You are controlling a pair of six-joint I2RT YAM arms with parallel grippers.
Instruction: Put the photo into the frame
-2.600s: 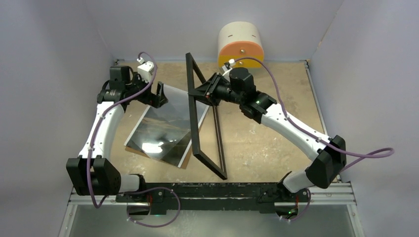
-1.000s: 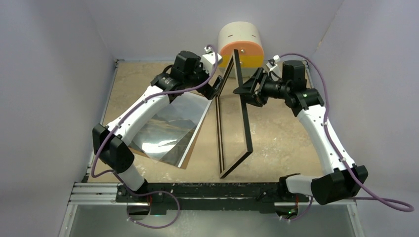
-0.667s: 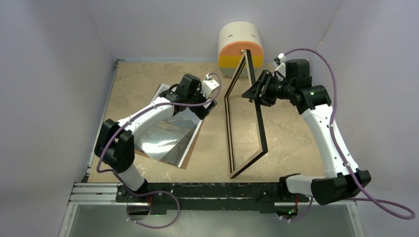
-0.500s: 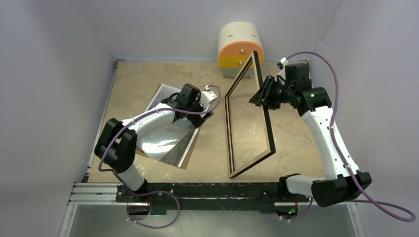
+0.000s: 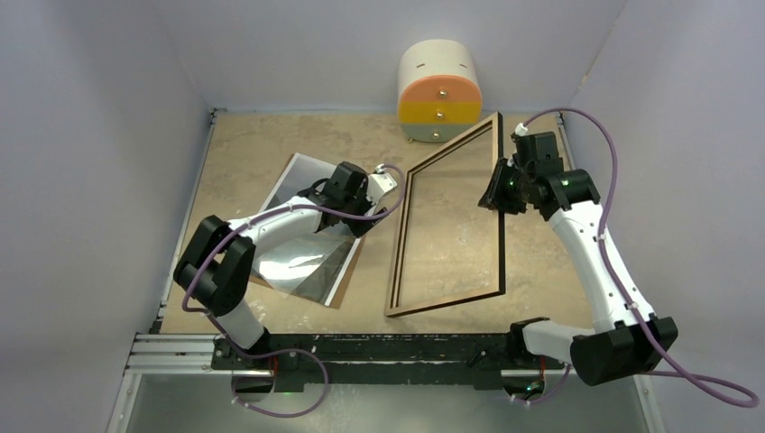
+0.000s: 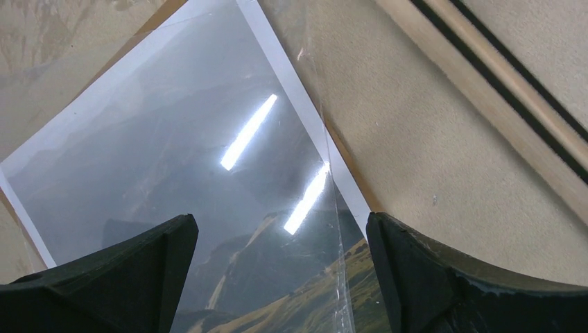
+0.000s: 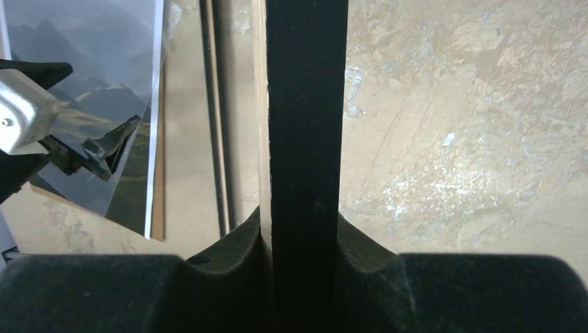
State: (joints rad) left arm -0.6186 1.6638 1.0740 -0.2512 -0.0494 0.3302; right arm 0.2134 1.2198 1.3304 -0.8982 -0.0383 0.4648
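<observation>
The photo [image 5: 302,244] lies face up on the table's left half, glossy, dark landscape, white border; it fills the left wrist view [image 6: 173,159]. The frame [image 5: 442,299] is held at a slant right of it, light wood side up, its left rail on the table [image 6: 485,90]. My right gripper [image 5: 499,191] is shut on the frame's right rail [image 7: 305,125], which runs between its pads [image 7: 303,243]. My left gripper [image 5: 363,215] is open and empty just above the photo's right edge, its fingers [image 6: 118,277] spread over the print.
A brown backing board [image 5: 340,290] shows under the photo's right edge. A clear sheet's edge [image 6: 327,180] lies on the print. A round white, orange and yellow drawer unit [image 5: 439,90] stands at the back wall. Grey walls close in three sides.
My right gripper has swung the frame from standing on edge down to a slant, moving right. My left arm dropped over the photo's right edge.
</observation>
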